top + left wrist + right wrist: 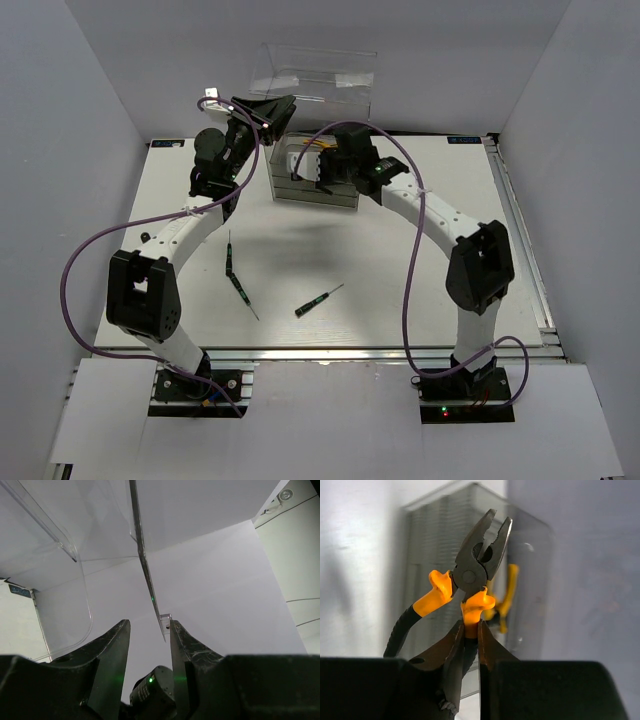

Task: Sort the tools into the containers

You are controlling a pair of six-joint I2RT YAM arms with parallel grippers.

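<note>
Pliers (477,565) with orange-and-black handles are pinched by one handle in the right claw (470,625), whose fingers press tight on it. The other handle splays free to the side. Their long axis runs straight out from the claw, nose first, toward the clear drawer box (315,190) just ahead. At the box's left, the left claw (148,625) stands partly spread around a clear plastic edge (145,570); whether it grips, I cannot tell. The right arm is the one placed to deliver them.

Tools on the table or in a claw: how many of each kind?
Screwdrivers, lying on the table: 3
Pliers, held in the right gripper: 1
Total: 4
</note>
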